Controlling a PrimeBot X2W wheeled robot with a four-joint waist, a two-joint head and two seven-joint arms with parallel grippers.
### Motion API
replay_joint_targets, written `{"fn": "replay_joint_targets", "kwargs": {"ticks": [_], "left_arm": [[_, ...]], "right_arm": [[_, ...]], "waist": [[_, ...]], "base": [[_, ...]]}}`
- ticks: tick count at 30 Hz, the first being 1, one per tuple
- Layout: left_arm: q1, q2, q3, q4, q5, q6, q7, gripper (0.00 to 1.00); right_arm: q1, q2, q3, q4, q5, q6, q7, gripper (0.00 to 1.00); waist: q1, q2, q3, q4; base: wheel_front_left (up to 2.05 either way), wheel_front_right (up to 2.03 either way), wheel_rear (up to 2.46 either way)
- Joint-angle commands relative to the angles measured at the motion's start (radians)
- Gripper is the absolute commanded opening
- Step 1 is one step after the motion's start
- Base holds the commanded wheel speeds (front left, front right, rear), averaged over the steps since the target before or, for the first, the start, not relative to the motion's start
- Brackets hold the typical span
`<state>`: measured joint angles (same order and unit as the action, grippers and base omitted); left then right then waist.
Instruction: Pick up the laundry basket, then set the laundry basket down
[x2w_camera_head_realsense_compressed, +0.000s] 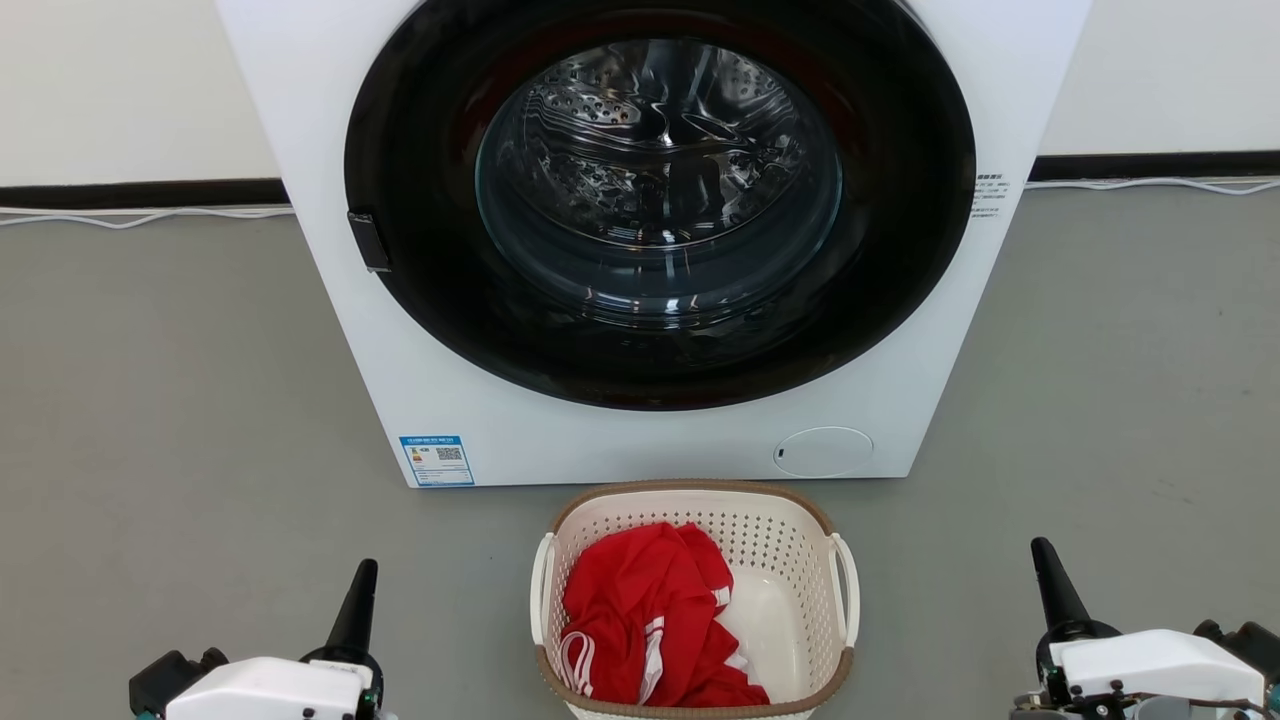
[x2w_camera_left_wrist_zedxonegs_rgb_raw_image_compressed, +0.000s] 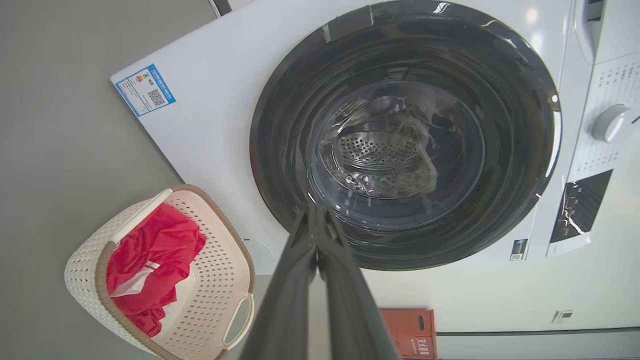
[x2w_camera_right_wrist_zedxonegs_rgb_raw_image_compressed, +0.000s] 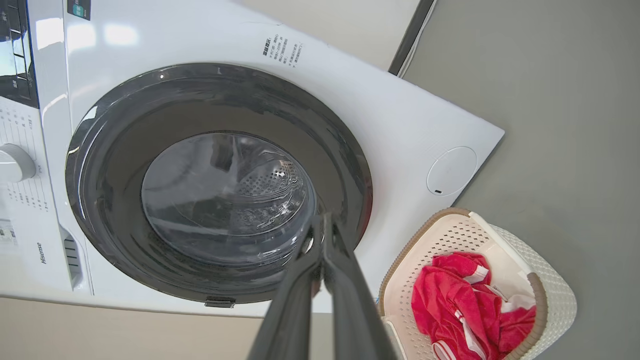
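Laundry basket (x2w_camera_head_realsense_compressed: 775, 545): perforated cream plastic, rounded corners, brown woven-look rim.

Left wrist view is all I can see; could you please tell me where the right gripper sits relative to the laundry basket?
Observer: In the head view the right gripper is off to the right of the laundry basket, apart from it, fingers shut.
Operator: Thank you. Are both handles free?
Observer: Yes, the left handle and the right handle both stand clear, with nothing touching them.
Operator: And how does my left gripper sit?
Observer: The left gripper is shut too, off the basket's left side, roughly mirroring the right one.
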<state>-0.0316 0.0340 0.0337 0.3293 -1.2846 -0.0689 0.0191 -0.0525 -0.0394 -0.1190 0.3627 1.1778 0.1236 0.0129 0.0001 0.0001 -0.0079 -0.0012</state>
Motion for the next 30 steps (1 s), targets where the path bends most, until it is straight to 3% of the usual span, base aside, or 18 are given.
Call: {"fn": "replay_joint_targets", "kwargs": {"ticks": [1, 30], "left_arm": [[-0.058, 0.012, 0.030, -0.034, -0.035, -0.014, 0.008, 0.00], [-0.076, 0.016, 0.078, -0.082, -0.312, -0.060, 0.091, 0.00]], "right_arm": [[-0.049, -0.009, 0.016, -0.040, 0.043, 0.006, 0.016, 0.00], [-0.055, -0.011, 0.006, -0.115, 0.415, 0.007, 0.097, 0.00]], "waist": [[0.0000, -0.0001, 0.001, 0.000], [0.0000, -0.0001, 0.011, 0.001]], "base": [[0.00, 0.00, 0.00], [0.00, 0.00, 0.00]]}}
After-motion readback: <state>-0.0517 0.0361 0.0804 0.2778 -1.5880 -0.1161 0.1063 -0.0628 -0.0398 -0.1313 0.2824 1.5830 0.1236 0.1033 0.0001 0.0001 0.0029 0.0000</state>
